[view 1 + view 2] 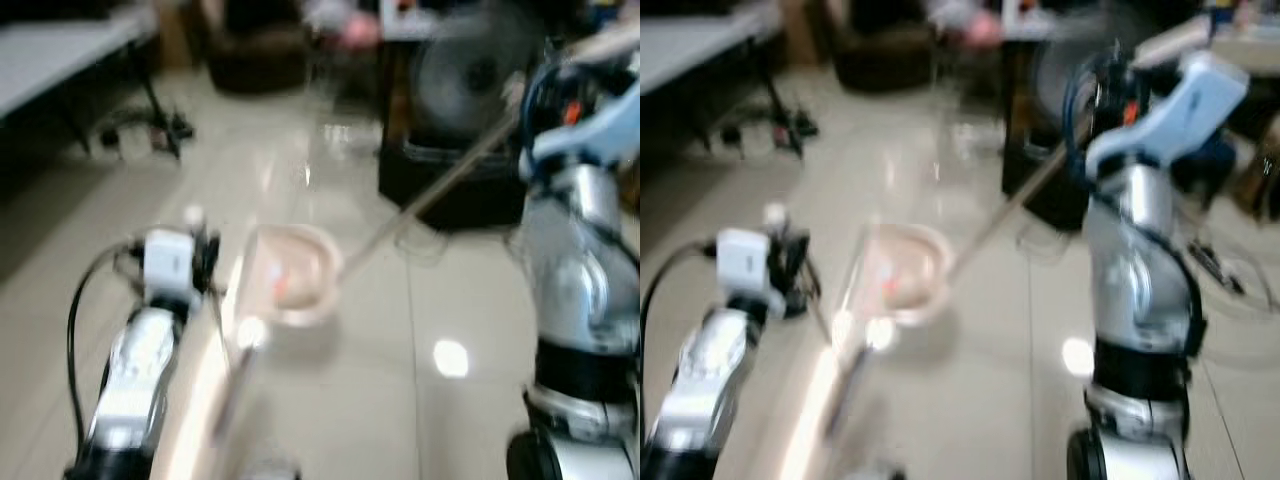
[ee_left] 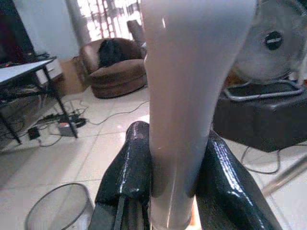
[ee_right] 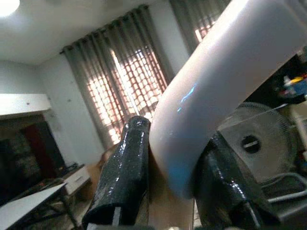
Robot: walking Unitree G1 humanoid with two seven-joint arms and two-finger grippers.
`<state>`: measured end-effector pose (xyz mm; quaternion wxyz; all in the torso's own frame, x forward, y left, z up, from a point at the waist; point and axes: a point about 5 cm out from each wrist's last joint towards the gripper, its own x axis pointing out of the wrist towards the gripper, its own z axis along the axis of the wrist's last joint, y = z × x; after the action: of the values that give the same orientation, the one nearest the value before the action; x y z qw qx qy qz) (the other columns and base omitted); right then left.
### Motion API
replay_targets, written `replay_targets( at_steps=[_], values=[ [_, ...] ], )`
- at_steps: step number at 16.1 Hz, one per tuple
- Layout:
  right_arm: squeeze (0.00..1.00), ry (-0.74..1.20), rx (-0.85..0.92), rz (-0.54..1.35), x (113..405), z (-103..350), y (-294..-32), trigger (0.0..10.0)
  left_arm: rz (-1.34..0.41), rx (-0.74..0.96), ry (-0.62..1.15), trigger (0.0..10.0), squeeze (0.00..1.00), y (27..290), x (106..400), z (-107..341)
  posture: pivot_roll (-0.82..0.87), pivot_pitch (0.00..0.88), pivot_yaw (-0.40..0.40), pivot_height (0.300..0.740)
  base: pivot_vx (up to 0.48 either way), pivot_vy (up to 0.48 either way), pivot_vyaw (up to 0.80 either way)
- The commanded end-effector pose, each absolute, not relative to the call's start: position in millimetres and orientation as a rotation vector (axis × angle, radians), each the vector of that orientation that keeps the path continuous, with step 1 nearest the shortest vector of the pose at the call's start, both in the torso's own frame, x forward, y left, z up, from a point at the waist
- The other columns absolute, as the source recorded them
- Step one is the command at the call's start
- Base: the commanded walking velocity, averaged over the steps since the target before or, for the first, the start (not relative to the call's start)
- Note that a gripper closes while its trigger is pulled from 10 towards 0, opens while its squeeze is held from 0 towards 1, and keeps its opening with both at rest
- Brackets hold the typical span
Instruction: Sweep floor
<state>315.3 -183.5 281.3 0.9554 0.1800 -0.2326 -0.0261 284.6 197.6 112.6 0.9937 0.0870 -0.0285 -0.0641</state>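
While both grippers clamp pale handles, glossy floor tiles point(image 1: 330, 400) reflect light.

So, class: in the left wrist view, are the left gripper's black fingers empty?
No, the fingers are closed around a pale handle running up between them.

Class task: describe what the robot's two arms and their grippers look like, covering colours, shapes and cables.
Both arms are silver with black joint bands. The left arm carries a white boxy wrist unit and a looping black cable; the right arm has a pale blue upper cover with black cables. Each gripper has two glossy black, rounded fingers.
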Motion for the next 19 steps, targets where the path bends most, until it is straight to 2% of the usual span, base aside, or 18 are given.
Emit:
replay_targets(
  at_steps=[1,4,12,19],
  values=[
    [0.0,-0.508,0.375,-0.011,316.2,291.9,-174.8,10.0,-0.108,0.195,-0.094,10.0,0.0,202.4,286.2,122.0,0.03,0.023,0.071,0.74,0.349,0.0,0.51],
    [0.0,-0.502,0.378,-0.022,319.0,290.3,-176.8,10.0,-0.116,0.197,-0.094,10.0,0.0,200.1,287.4,122.4,0.03,0.029,0.072,0.74,0.38,0.0,0.48],
    [0.0,-0.462,0.389,0.011,326.8,279.7,-170.2,10.0,-0.099,0.169,-0.078,10.0,0.0,200.2,284.7,116.3,0.04,0.036,0.06,0.74,0.406,0.0,0.0],
    [0.0,-0.462,0.362,0.036,329.7,279.4,-164.9,10.0,-0.078,0.162,-0.056,10.0,0.0,202.4,279.5,107.7,0.05,0.033,0.053,0.74,0.412,0.0,0.75]
  ],
)
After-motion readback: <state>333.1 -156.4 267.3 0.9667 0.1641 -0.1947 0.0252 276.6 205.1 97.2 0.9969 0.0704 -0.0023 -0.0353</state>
